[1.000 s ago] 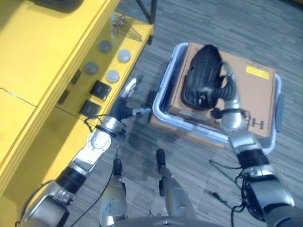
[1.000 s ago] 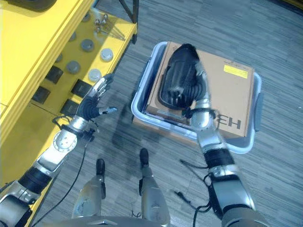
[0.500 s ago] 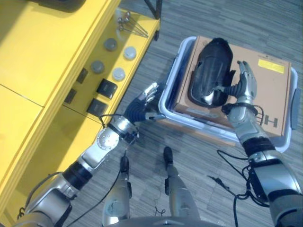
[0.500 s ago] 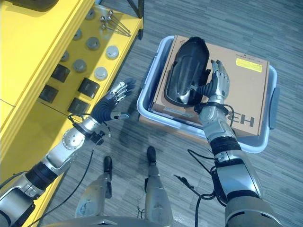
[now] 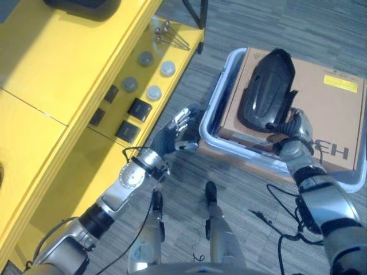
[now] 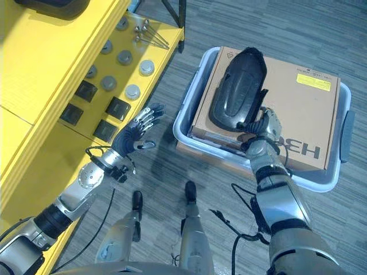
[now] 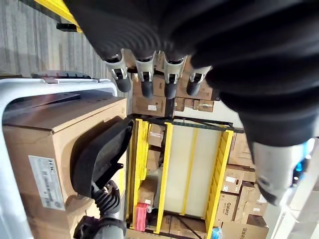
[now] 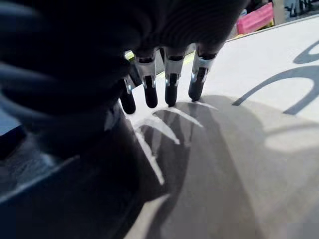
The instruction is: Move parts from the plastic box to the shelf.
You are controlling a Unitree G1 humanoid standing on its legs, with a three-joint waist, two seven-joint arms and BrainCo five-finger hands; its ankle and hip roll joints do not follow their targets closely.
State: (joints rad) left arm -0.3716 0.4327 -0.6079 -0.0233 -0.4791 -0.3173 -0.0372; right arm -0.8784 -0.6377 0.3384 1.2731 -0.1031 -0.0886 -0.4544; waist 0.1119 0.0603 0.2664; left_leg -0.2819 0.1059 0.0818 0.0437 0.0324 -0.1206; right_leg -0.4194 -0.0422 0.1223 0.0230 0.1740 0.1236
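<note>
The black part (image 6: 239,90) lies on top of a cardboard carton (image 6: 298,114) that sits in the plastic box (image 6: 189,112) on the floor. I have the right hand (image 6: 265,126) at the part's near end, fingers (image 8: 171,87) straight and loose with their tips close over the carton's top, holding nothing. My left hand (image 6: 139,127) hangs over the floor (image 6: 155,166) between the shelf (image 6: 34,86) and the box, fingers spread wide and empty, near the box's rim but apart from it. The gap between shelf edge and box is open grey striped flooring. On the yellow shelf I see round grey caps (image 6: 133,91), dark square parts (image 6: 117,107) and a few bolts (image 6: 146,31). The left wrist view looks past the box to yellow racking (image 7: 169,174) stacked with cartons.
</note>
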